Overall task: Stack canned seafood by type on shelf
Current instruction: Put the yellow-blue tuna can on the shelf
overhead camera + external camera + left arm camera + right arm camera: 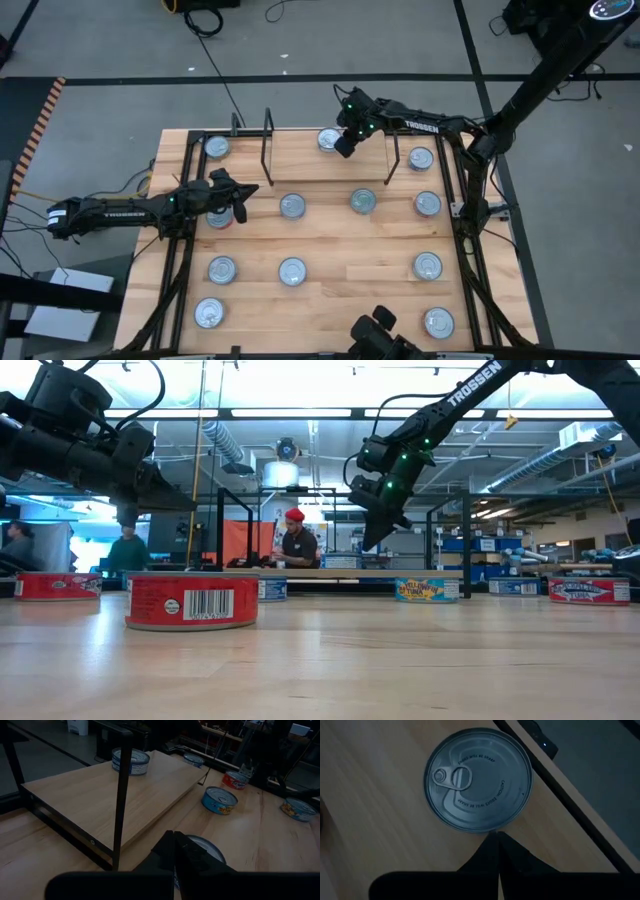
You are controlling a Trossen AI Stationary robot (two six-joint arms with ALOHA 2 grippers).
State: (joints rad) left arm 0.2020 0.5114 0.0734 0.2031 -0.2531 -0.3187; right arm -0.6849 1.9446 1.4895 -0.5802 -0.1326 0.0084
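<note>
Twelve tins show in the high view, though one, under the left gripper (243, 190), is half covered by the arm so that only part of its lid and red side (219, 218) peeks out. The shelf (325, 160) is the raised light board at the far middle of the table (330, 300), set between two thin black wire uprights (268, 135); a single tin (328, 139) lies on it near its far edge, partly hidden by the right gripper (344, 146) hanging just beside it. That gripper's fingers are pressed together and hold nothing: in the right wrist view they meet in a point at the rim of the silver lid (479, 780), pull tab plain to see, but whether they touch it I cannot tell. The left gripper hovers at the left side of the table, by the shelf's near left corner, its fingers likewise closed and empty; the left wrist view looks past them over the shelf board (110, 790), with another tin (212, 851) mostly blocked by the fingers. The other tins lie scattered singly over the table, well apart, none stacked. In the low view a red tin (192, 600) fills the near foreground, and its barcode is readable, but the labels of the farther tins are too small to read. Beyond the table a seated person (296, 545) in a red cap is partly hidden by the shelf.
</note>
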